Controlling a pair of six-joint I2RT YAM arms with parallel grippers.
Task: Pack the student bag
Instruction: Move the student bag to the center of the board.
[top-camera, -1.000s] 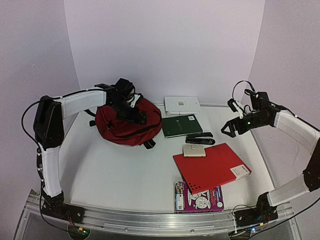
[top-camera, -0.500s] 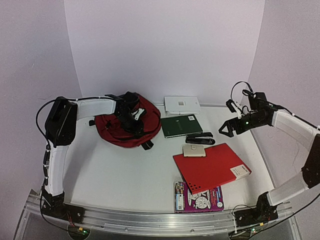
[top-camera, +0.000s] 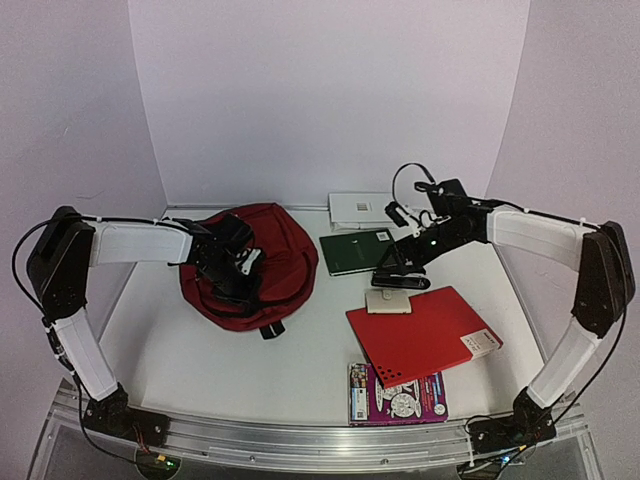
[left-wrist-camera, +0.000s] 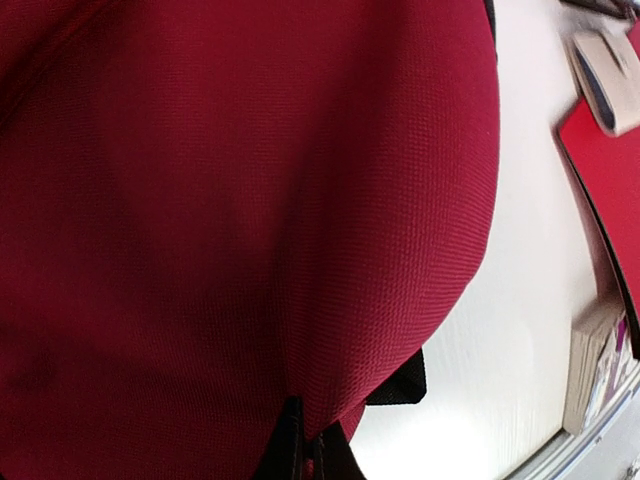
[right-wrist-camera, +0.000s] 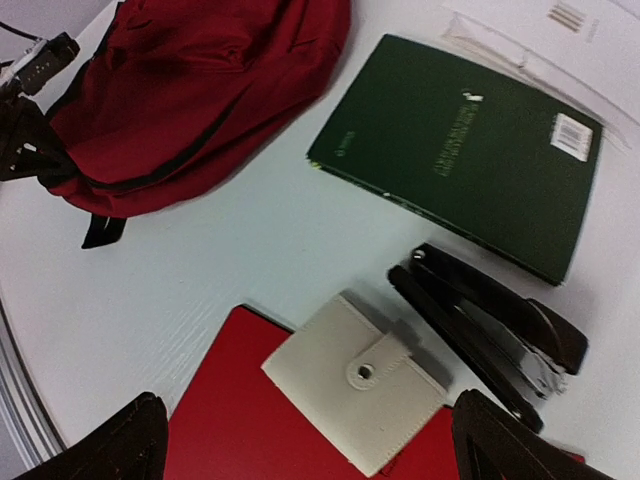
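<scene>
Left pincer (top-camera: 236, 272) clamped on student bag (top-camera: 282, 243) fabric, desk's (top-camera: 200, 345) left side; my right pincer (top-camera: 397, 266) wide apart above stapler (top-camera: 403, 282), holding nothing.

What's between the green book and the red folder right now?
A black stapler and a beige snap wallet, the wallet overlapping the red folder's edge. The right wrist view shows it.

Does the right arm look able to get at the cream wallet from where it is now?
Probably yes. The right gripper hangs open just above the cream wallet, which lies uncovered, partly on the red folder. The black stapler lies close beside it and might get nudged.
</scene>
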